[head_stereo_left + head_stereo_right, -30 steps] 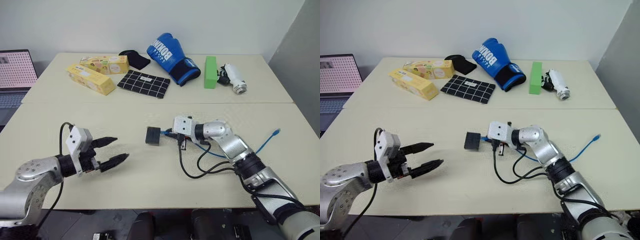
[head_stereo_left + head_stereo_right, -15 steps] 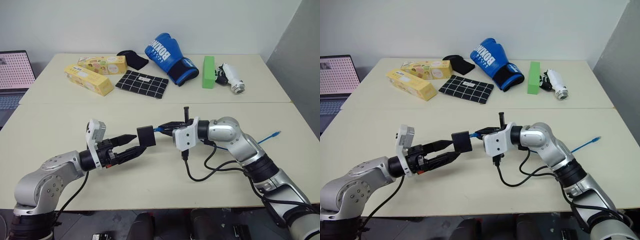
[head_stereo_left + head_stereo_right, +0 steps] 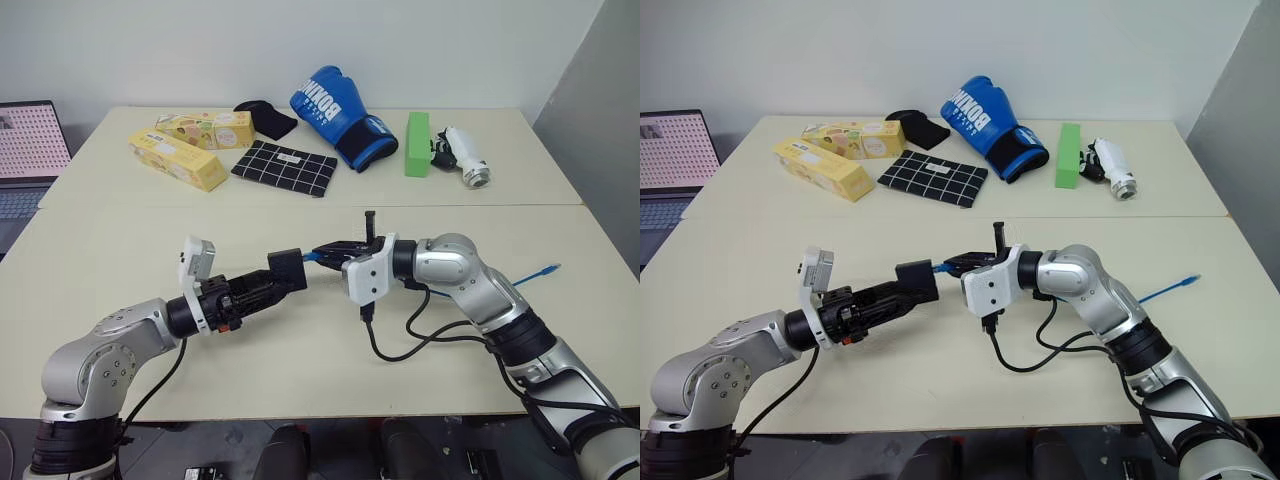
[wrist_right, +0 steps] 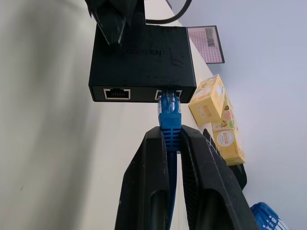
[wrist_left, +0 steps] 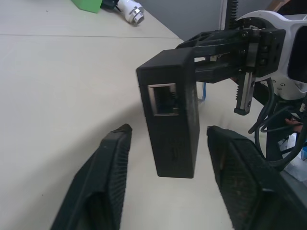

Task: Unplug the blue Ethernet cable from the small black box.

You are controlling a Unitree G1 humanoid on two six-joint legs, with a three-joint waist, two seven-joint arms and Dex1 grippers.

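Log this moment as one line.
left claw: around small black box, not clamped | right claw: shut on blue Ethernet cable | plug: in port

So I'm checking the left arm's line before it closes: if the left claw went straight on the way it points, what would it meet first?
The small black box, which sits between the left claw's fingers. Just behind it is the right claw, shut on the blue Ethernet cable plug.
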